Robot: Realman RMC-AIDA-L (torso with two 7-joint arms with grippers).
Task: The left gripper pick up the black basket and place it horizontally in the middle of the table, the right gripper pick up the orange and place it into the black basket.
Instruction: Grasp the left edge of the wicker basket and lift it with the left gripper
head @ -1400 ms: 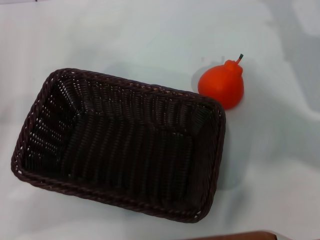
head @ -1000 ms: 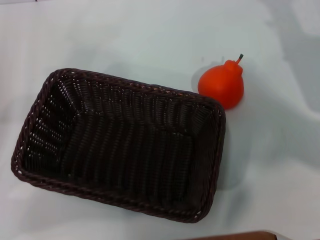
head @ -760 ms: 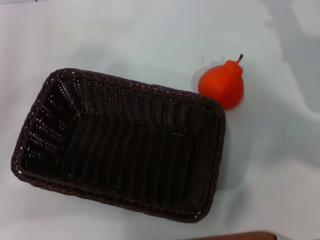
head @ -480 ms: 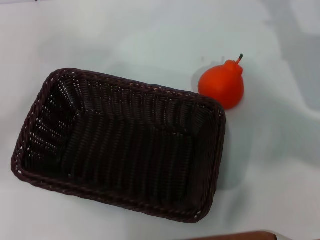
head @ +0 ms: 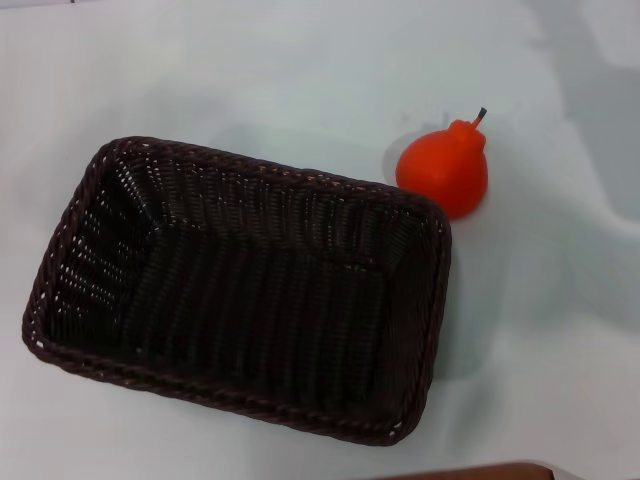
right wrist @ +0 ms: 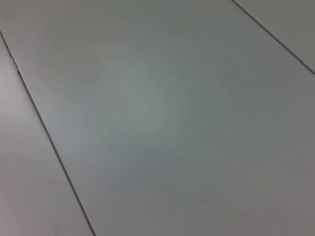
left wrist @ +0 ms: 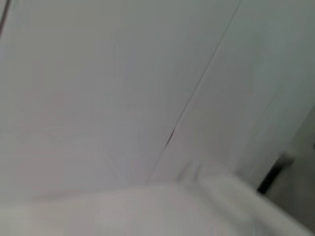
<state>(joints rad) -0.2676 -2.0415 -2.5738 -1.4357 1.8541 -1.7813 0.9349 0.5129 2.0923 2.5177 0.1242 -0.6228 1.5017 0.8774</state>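
In the head view the black basket (head: pixel 240 290) lies open side up on the white table (head: pixel 300 70), its long side running left to right and slightly skewed. It is empty. The orange (head: pixel 443 168) stands upright on the table just beyond the basket's far right corner, close to the rim but apart from it. Neither gripper shows in any view. The wrist views show only plain pale panels with thin seams, and a dark object at the right of the left wrist view.
A brown edge (head: pixel 470 472) shows at the bottom of the head view. Soft shadows lie on the table at the far right (head: pixel 600 130).
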